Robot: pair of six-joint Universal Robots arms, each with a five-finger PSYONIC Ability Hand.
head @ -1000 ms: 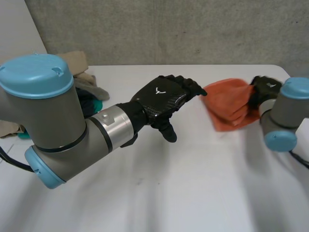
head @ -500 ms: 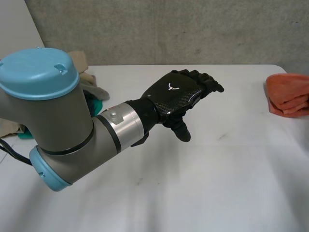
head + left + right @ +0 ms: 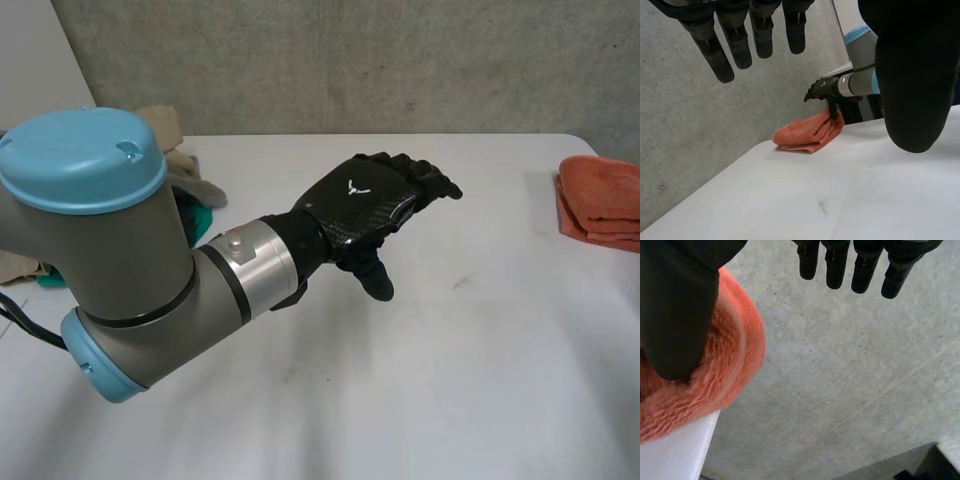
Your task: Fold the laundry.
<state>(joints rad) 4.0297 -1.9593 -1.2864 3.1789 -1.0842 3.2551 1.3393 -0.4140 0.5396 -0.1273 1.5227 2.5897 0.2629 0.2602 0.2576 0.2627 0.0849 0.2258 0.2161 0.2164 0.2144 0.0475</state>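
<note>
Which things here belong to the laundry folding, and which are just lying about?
For the job: orange towel, folded; clothes pile; left hand, open; right hand, open.
Just there: table; wall.

We saw a plain orange folded cloth (image 3: 603, 200) on a white table (image 3: 480, 380). The left hand (image 3: 365, 205) was black with a fine woven pattern and a small white mark, and the right hand (image 3: 824, 88) was black too. The left arm (image 3: 130, 270) was grey with light-blue caps. The clothes pile (image 3: 190, 185) showed beige and teal.
</note>
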